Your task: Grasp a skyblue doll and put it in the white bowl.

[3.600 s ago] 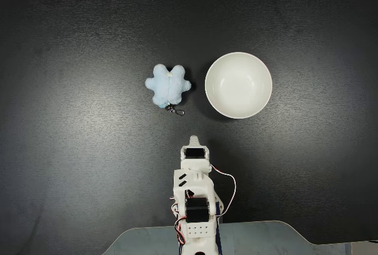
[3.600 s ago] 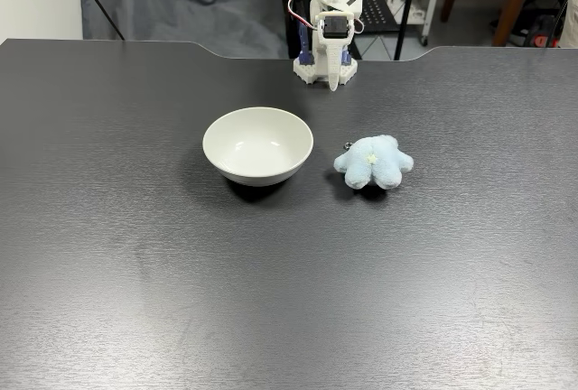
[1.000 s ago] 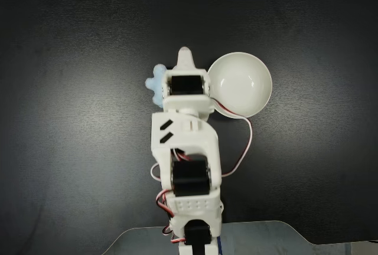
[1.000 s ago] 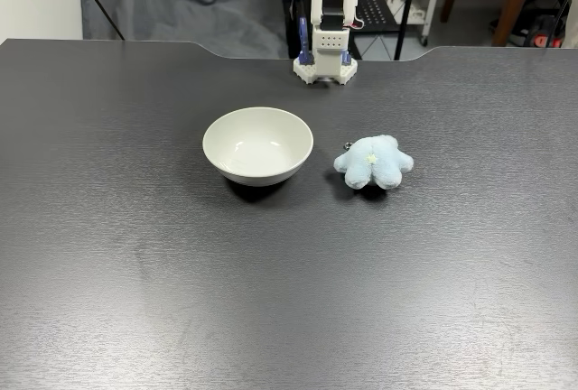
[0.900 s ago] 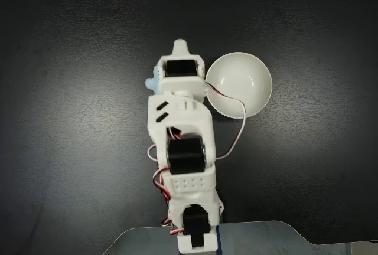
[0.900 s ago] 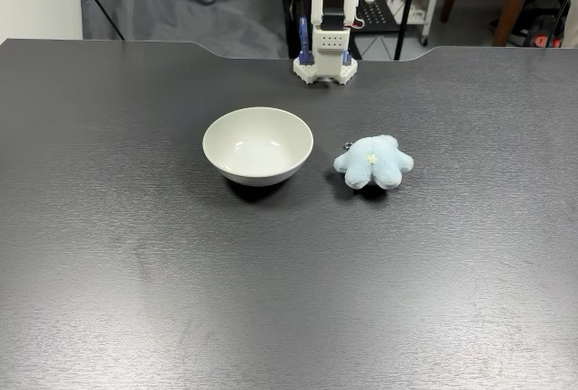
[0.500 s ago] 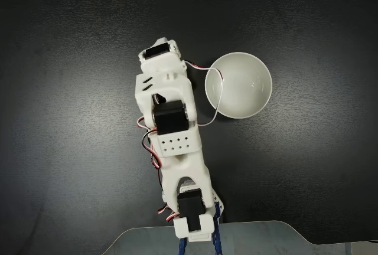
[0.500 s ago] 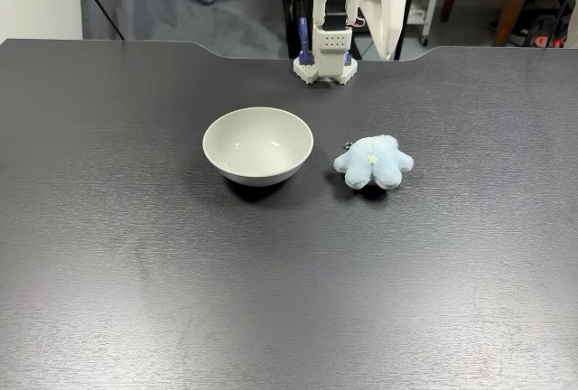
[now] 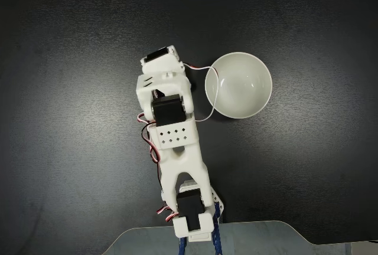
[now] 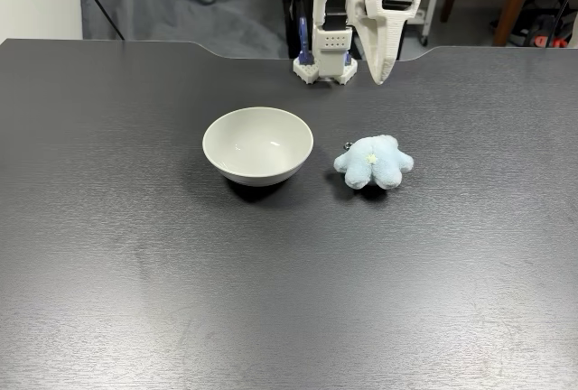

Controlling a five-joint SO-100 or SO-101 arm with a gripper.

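Gripper [image 10: 384, 76] hung above the table [image 10: 135, 273], pointing down, in the fixed view from the front; its tip looked like one narrow point, so we could not tell whether the jaws were parted or together. We noted it held nothing.

Table, dark and matte, carried the arm [image 9: 174, 143], the bowl and the doll.

Arm reached out from its base at the table's far edge. From above it covered the spot where the doll lay.

White bowl [image 10: 258, 144] sat left of the doll in the front view, near it but not touching. We saw nothing inside it in both fixed views [image 9: 238, 85].

Skyblue doll [image 10: 374, 162] lay flat on the table, below the gripper and nearer the camera in the front view, well apart from the tip. It was lobed and roundish, with no clear long axis. Its small metal clasp pointed toward the bowl.

We judged the coming move to be a descent forward onto the doll.
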